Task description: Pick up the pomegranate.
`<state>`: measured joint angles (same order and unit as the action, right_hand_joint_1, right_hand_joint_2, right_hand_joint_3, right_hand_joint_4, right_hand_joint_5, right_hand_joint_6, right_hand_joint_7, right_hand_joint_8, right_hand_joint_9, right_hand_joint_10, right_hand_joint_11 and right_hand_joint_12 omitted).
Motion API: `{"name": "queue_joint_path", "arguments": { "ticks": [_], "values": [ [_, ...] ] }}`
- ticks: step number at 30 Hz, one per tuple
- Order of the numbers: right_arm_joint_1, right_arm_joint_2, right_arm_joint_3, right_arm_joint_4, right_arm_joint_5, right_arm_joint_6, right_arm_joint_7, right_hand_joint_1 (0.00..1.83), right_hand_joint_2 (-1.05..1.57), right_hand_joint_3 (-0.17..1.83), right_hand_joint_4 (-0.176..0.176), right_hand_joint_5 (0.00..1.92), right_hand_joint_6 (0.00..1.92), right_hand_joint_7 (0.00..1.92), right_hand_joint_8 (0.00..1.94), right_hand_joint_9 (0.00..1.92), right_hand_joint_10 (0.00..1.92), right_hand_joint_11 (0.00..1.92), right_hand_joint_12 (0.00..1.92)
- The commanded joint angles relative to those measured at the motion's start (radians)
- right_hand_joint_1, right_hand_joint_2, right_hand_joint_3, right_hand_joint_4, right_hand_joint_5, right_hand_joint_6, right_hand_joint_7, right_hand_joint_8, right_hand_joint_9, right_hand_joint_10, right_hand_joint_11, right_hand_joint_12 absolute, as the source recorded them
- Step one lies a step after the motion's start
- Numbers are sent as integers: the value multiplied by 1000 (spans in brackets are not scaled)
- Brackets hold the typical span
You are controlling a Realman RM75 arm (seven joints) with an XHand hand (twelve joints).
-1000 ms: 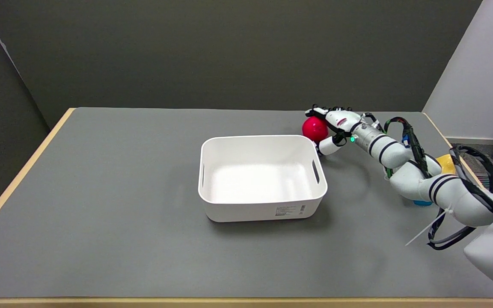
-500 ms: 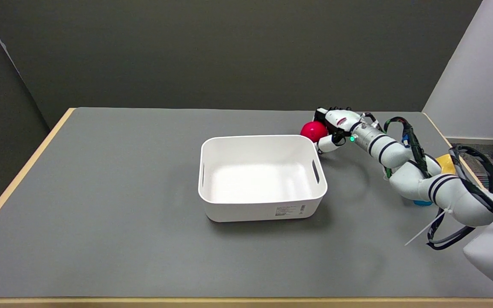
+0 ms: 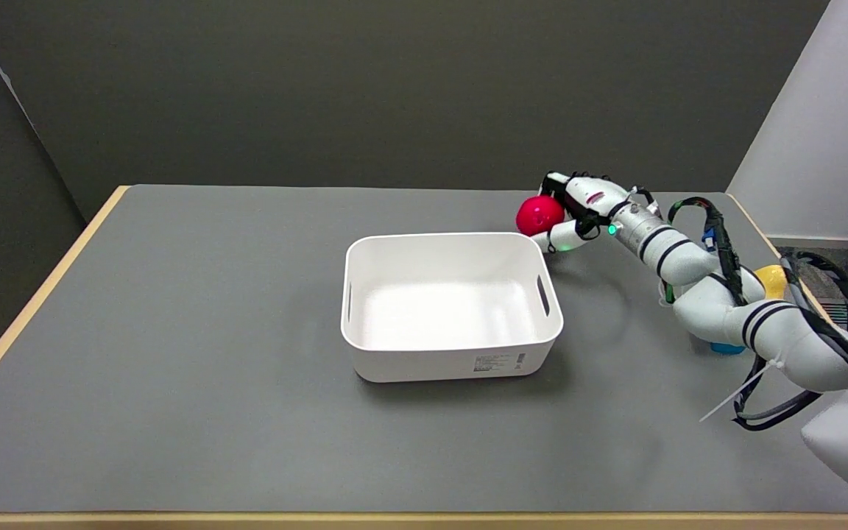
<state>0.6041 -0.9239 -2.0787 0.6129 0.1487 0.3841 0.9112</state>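
Pomegranate (image 3: 539, 215) held just behind the white bin's (image 3: 450, 303) far right corner | fingers of right hand (image 3: 578, 210) curled around it from above and below | lift to be made straight up, grip kept firm, bin rim avoided.

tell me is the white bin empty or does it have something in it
Empty. The white bin's bare floor shows from wall to wall in the head view. The pomegranate is outside it, beyond the far right corner, gripped by the right hand.
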Motion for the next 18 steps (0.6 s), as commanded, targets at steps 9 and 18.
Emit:
{"name": "queue_joint_path", "arguments": {
  "ticks": [9,18],
  "values": [
    [-295,105,452,425,38,107,0,793,1172,364,176,576,1640,792,1733,891,1921,505,1510],
    [-498,160,502,693,21,179,0,801,1161,373,176,586,1628,816,1730,902,1921,516,1524]
  ]
}}
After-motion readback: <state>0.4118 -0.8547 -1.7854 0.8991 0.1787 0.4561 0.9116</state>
